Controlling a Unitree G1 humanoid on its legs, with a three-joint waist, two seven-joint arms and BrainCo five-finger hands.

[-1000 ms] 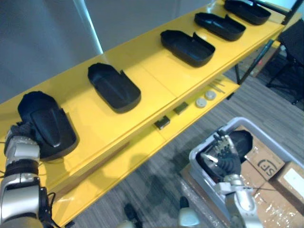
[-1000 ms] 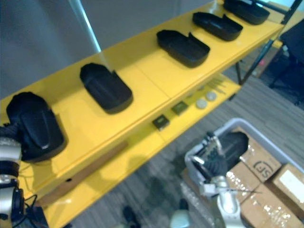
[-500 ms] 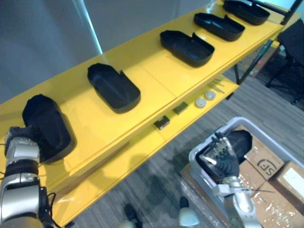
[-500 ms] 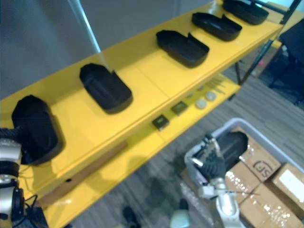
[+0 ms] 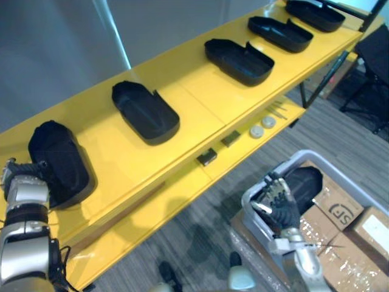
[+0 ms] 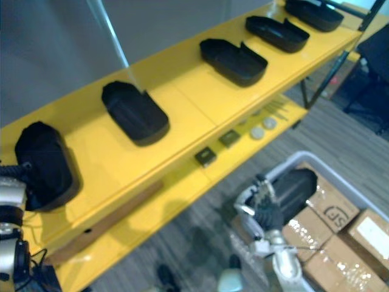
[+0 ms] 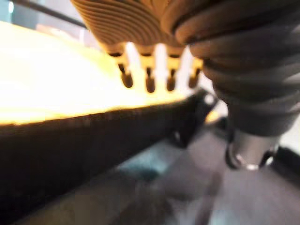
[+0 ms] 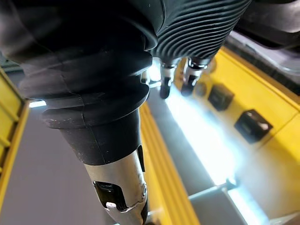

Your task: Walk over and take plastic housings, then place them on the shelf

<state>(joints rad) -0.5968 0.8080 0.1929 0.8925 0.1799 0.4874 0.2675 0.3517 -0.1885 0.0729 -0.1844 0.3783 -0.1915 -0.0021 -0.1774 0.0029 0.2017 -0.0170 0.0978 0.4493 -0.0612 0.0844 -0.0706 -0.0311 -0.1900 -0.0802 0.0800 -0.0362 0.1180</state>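
Five matte black, tub-shaped plastic housings (image 5: 146,112) line the glossy yellow shelf (image 5: 200,103). Left hand (image 5: 24,185) sits uncurled beside the end one; right hand (image 5: 278,205), fingers spread, partly hides another housing (image 5: 304,179) in the grey bin (image 5: 290,162).

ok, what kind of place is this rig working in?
Probably a workshop or light-assembly storage area. A long yellow shelf holds a spaced row of black plastic housings, with small parts on the tier below. A grey bin and taped cardboard boxes sit on the carpeted floor.
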